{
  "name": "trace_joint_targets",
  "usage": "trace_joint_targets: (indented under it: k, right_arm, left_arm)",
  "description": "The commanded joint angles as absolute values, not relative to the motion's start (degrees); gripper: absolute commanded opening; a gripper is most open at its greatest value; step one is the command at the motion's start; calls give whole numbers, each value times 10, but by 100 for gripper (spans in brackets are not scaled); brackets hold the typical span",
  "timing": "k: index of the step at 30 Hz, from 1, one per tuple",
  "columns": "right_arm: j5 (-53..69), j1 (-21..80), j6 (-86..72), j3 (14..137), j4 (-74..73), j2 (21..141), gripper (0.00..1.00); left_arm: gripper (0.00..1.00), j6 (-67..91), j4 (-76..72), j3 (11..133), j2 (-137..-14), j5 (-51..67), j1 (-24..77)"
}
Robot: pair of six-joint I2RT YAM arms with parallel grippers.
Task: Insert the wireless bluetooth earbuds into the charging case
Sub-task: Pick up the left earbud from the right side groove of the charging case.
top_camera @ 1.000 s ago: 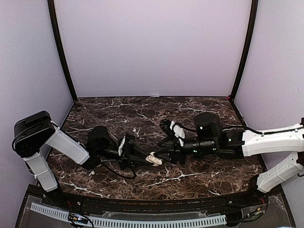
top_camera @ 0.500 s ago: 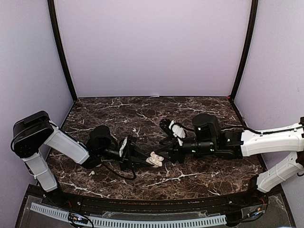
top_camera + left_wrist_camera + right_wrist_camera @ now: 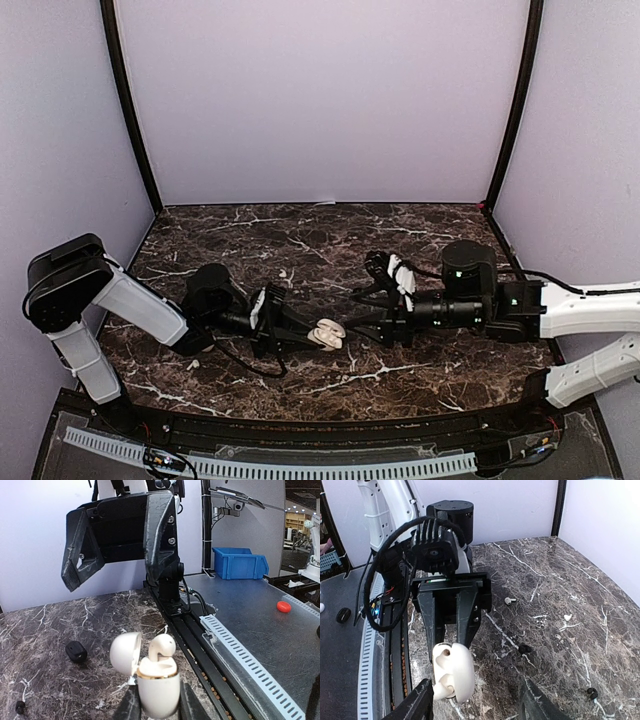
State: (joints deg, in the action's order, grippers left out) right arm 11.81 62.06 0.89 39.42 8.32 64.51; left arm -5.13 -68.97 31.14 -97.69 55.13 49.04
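My left gripper (image 3: pixel 156 702) is shut on a white charging case (image 3: pixel 158 687), holding it low over the dark marble table. The case's lid (image 3: pixel 125 652) hangs open to the left. One of the wireless bluetooth earbuds (image 3: pixel 162 647), a white one, sticks up out of the case's top. My right gripper (image 3: pixel 476 705) is open with nothing in it, a short way right of the case (image 3: pixel 454 672). From above, the case (image 3: pixel 327 333) lies between the left gripper (image 3: pixel 308 336) and the right gripper (image 3: pixel 368 330).
Loose earbuds lie on the marble: white ones (image 3: pixel 508 600) (image 3: pixel 567 617) and small black ones (image 3: pixel 524 649) (image 3: pixel 591 693). A black rounded object (image 3: pixel 76 651) sits left of the case. The table's black front rail (image 3: pixel 197 645) and a perforated white strip (image 3: pixel 250 662) run nearby.
My right gripper has drawn back to the right, away from the case, and its jaws stand wider. The white earbud stays in the case. The left gripper has held still.
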Motion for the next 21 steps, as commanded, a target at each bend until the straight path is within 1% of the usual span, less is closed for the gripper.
trace_joint_targets:
  k: [1, 3, 5, 10, 14, 17, 19, 21]
  right_arm:
    - [123, 622, 47, 381, 56, 626, 56]
    - [108, 625, 62, 369, 57, 605, 55]
    - [103, 627, 92, 350, 74, 583, 58]
    - [128, 637, 262, 324, 76, 535, 57]
    - [169, 650, 435, 327, 29, 527, 41]
    - [181, 662, 527, 345, -6, 543, 31]
    - [178, 676, 563, 360, -22, 562, 28]
    - [165, 691, 588, 374, -27, 580, 28]
  left_arm:
    - [0, -45, -698, 317, -964, 555, 493]
    - [0, -50, -683, 319, -961, 554, 493]
    - [0, -61, -659, 320, -955, 556, 492]
    - [0, -98, -569, 329, -929, 562, 490]
    - [0, -121, -504, 337, -910, 566, 488]
    - [0, -128, -474, 340, -900, 571, 486]
    - [0, -129, -458, 345, -896, 579, 484]
    - [0, -129, -446, 349, -894, 587, 483]
